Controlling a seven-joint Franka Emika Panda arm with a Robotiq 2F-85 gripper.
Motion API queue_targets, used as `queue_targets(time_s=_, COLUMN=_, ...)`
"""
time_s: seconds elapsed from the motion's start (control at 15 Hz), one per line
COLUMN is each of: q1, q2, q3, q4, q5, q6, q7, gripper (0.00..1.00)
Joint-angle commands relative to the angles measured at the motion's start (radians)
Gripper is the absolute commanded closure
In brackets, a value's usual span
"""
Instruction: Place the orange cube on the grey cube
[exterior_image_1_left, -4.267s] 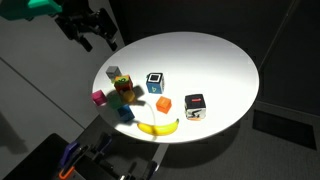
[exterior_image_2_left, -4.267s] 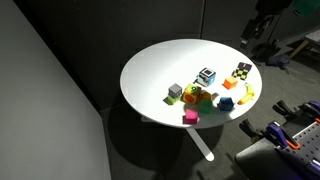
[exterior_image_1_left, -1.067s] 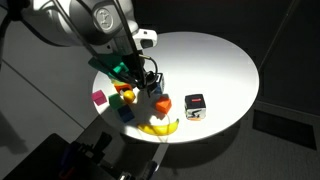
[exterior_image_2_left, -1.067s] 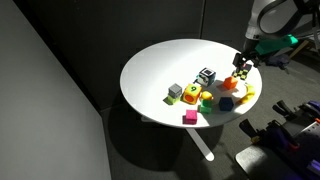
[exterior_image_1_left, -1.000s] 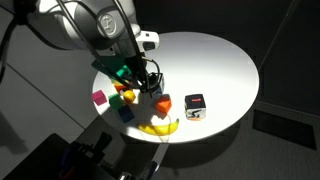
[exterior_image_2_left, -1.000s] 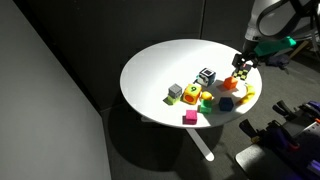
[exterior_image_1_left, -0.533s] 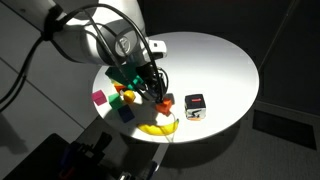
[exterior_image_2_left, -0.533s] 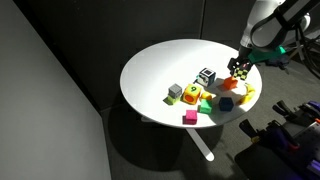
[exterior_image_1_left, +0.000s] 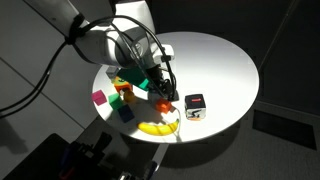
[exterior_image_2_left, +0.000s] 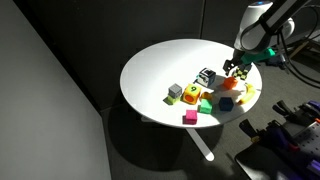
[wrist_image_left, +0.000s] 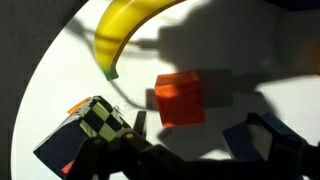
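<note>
Orange cube (wrist_image_left: 180, 98) just ahead, below spread fingers (wrist_image_left: 270, 142)

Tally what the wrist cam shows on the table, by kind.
banana: 1
orange cube: 1
black-and-yellow checkered cube: 1
Total: 3
Not counted: dark blue shape at lower right, unclear what it is.
</note>
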Motion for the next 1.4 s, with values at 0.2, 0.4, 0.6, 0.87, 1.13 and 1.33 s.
queue_targets(time_s=0.2, q1=0.000, q2=0.110, q3=0.001, q4=0.105, q5=0.044, q6=-0.011, q7=-0.082, gripper=0.00)
queue_targets(time_s=0.4, q1=-0.002, q2=0.149, q3=0.000, q4=0.129, q5=0.041, q6=-0.001, q7=-0.105, gripper=0.00)
queue_targets(time_s=0.6, q1=-0.001, q2=0.179, q3=-0.001, q4=0.148, q5=0.037, q6=0.004, q7=-0.123, gripper=0.00)
queue_targets(time_s=0.87, q1=-0.001, q2=0.208, q3=-0.005, q4=0.171, q5=0.037, q6=-0.001, q7=-0.135, gripper=0.00)
queue_targets(time_s=1.13, q1=0.019, q2=0.231, q3=-0.029, q4=0.187, q5=0.026, q6=-0.008, q7=-0.115, gripper=0.34)
queue_targets(time_s=1.33, q1=0.043, q2=0.234, q3=-0.055, q4=0.187, q5=0.020, q6=-0.020, q7=-0.094, gripper=0.60)
